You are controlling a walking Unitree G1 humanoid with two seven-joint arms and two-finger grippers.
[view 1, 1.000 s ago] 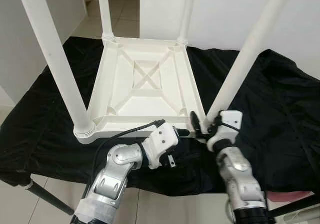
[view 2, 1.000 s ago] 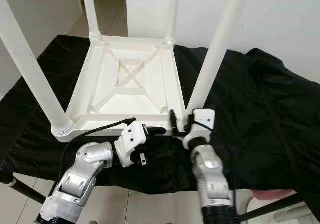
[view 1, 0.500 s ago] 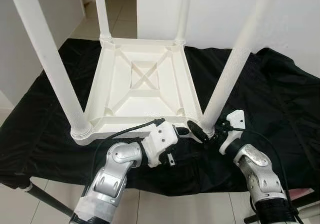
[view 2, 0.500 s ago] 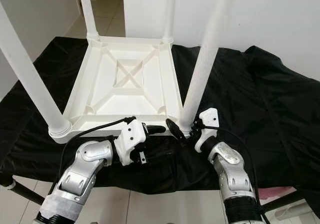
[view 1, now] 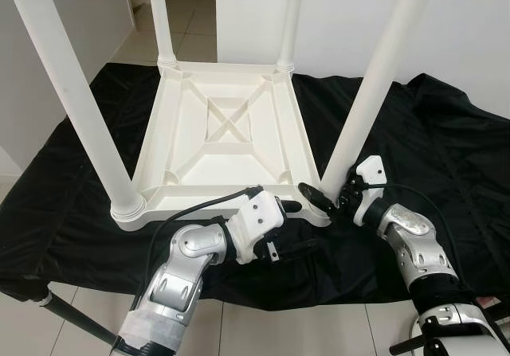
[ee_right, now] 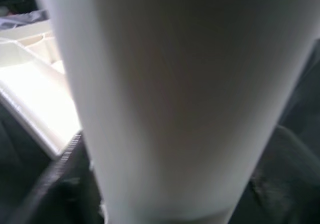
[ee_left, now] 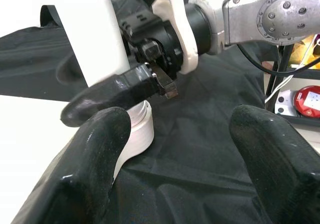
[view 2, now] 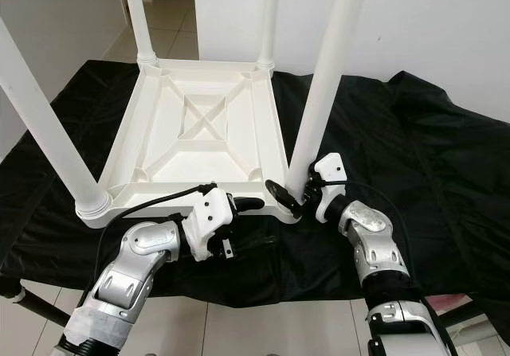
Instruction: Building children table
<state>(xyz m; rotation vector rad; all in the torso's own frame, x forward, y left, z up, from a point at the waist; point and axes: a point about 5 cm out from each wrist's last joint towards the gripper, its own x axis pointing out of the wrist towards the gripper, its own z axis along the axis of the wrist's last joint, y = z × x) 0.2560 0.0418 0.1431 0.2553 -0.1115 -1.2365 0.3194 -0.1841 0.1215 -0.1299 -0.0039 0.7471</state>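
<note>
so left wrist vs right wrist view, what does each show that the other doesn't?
Left wrist: the left gripper, jaws open over the black cloth; the right gripper around the near right leg above its collar; a red device beyond the cloth's edge.

Right wrist: the upturned tabletop's ribbed underside.

Both: that white leg and the black cloth.

Bright, even indoor light; sharp eye views, blurred right wrist close-up.

Upturned white table (view 1: 223, 133), legs up
</note>
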